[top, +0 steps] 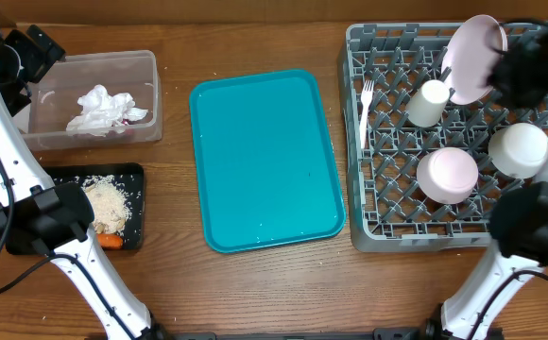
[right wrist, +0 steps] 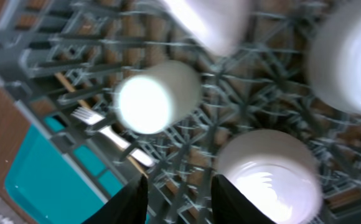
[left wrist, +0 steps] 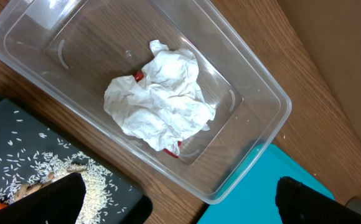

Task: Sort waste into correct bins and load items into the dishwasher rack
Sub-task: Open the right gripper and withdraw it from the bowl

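The clear tub (top: pixel 146 66) at the back left holds crumpled white napkins (top: pixel 102 110) with bits of red wrapper (left wrist: pixel 138 77). The black tray (top: pixel 132 175) holds rice (top: pixel 109 203) and an orange carrot (top: pixel 111 241). The grey rack (top: pixel 368 231) on the right holds the pink-white plate (top: pixel 472 52), a white cup (top: pixel 428 102), two white bowls (top: pixel 447 174) (top: pixel 519 149) and a white fork (top: pixel 366 111). My left gripper (left wrist: pixel 180 205) is open and empty above the tub. My right gripper (right wrist: pixel 180 202) is open and empty above the rack, between the cup (right wrist: pixel 155 96) and a bowl (right wrist: pixel 267 174). A wooden stick lies in the rack beside the fork.
A teal serving tray (top: pixel 265 161) lies on the wooden table between the bins and the rack. The left arm's base link (top: pixel 52 217) overlaps the black tray. The right arm (top: pixel 539 227) stands at the rack's right edge.
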Tool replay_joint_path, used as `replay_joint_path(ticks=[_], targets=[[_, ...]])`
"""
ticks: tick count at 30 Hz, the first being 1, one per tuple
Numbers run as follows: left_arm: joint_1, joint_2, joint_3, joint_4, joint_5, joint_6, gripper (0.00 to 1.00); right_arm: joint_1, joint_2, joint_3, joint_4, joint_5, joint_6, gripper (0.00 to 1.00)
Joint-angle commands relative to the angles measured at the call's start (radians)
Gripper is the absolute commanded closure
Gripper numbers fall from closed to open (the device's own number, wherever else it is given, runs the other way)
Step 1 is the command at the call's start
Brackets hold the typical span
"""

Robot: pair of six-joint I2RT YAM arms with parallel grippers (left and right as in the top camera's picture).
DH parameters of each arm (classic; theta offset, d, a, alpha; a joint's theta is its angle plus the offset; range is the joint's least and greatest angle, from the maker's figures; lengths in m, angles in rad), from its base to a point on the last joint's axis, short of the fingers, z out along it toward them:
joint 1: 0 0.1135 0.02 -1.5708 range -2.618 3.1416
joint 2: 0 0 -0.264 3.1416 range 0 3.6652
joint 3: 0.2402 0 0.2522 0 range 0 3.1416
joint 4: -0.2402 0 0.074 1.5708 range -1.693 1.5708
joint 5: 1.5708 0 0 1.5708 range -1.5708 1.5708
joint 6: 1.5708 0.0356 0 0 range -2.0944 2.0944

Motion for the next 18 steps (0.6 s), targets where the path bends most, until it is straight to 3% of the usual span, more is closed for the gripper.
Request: replay_joint_path(ticks=[1, 5, 9, 13, 14, 16, 18], targets=[[0.000, -0.015, 0.003, -0.008, -0.009, 0.019, 0.00, 0.130, -0.142, 0.016, 0.074, 0.035, 0.043, 0.63], [0.000, -0.016, 0.003, -0.003, -0.010, 0.016, 0.00, 0.227, -0.249, 0.016, 0.087, 0.166, 0.043, 0.60], [0.000, -0.015, 0.003, -0.004, -0.010, 0.016, 0.00, 0.248, -0.361, 0.016, -0.103, 0.298, 0.082, 0.61], [0.000, -0.016, 0.003, -0.004, -0.010, 0.016, 0.00, 0.260, -0.478, -0.018, -0.107, 0.228, 0.050, 0.58], [0.000, -0.016, 0.003, -0.004, -0.010, 0.016, 0.00, 0.266, -0.498, -0.019, -0.107, 0.226, 0.051, 0.54], [0.000, -0.015, 0.003, -0.004, -0.010, 0.016, 0.00, 0.282, -0.535, -0.019, -0.107, 0.212, 0.049, 0.00], [0.000, -0.015, 0.003, -0.004, -0.010, 0.016, 0.00, 0.283, -0.555, -0.019, -0.107, 0.180, 0.050, 0.00]])
